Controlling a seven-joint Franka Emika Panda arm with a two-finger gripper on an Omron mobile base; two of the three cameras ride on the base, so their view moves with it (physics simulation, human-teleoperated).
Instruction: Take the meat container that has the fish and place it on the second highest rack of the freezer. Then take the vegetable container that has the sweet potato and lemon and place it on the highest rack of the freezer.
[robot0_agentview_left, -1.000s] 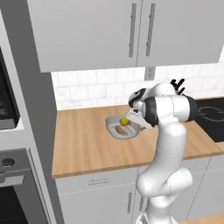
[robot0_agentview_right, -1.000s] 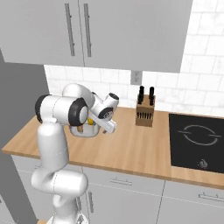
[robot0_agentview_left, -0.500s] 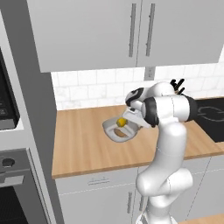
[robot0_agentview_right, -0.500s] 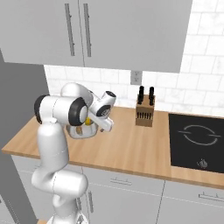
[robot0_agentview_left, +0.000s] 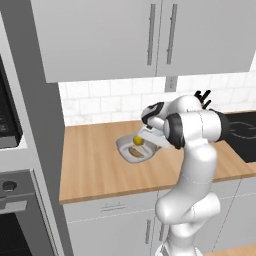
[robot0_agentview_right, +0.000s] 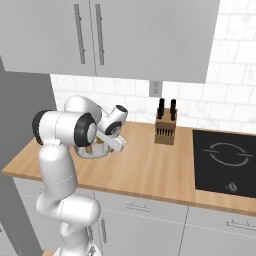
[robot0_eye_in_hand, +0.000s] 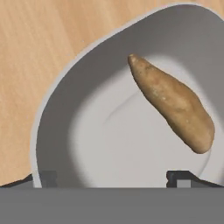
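Note:
On the wooden counter (robot0_agentview_left: 90, 165) stands the grey vegetable container (robot0_agentview_left: 126, 149), a shallow bowl. In it lie the yellow lemon (robot0_agentview_left: 137, 140) and the orange-brown sweet potato (robot0_eye_in_hand: 173, 103). My gripper (robot0_agentview_left: 145, 142) hangs at the container's right side, pointing down into it, and it is open. In the hand view my gripper (robot0_eye_in_hand: 113, 177) has its fingertips wide apart. The left one is at the container's rim (robot0_eye_in_hand: 48, 105) and the right one is over the inside. Nothing is held. In the right base view my arm covers most of the container (robot0_agentview_right: 94, 153).
A knife block (robot0_agentview_right: 165, 129) stands by the tiled back wall, and a black cooktop (robot0_agentview_right: 225, 160) lies to its right. Grey wall cabinets (robot0_agentview_left: 150, 35) hang above. A built-in oven (robot0_agentview_left: 20, 220) and tall grey panel (robot0_agentview_left: 37, 125) bound the counter's left end.
My hand has dropped a little and moved left, closer onto the container. The jaws stay wide apart. The container, lemon and sweet potato have shifted a little to the left.

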